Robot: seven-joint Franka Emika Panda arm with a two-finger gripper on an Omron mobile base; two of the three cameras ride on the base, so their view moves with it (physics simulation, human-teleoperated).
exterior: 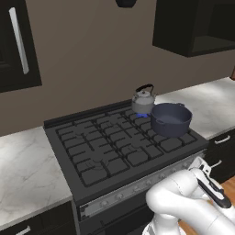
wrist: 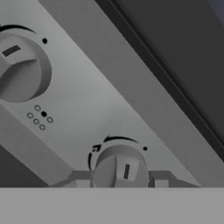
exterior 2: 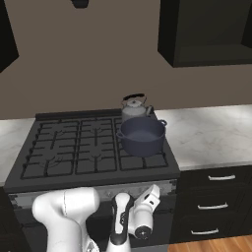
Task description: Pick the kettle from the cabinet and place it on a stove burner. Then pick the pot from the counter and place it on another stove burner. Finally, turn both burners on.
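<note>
With kettle [exterior: 143, 102] and pot [exterior: 170, 119] on burners | knob [wrist: 119, 168] sits between fingers [wrist: 120, 183] | fingers grasping knob

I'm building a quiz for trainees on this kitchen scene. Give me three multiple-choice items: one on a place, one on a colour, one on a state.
1. Where does the kettle stand?
A. in the cabinet
B. on the stove's back right burner
C. on the counter

2. What colour is the pot?
A. dark blue-grey
B. red
C. white

3. What shows under the kettle?
A. nothing lit
B. a blue flame
C. spilled water

Answers:
1 B, it sits on the grate behind the pot.
2 A, its wall and inside look dark blue-grey.
3 B, a blue glow shows at its base in the left base view.
</note>
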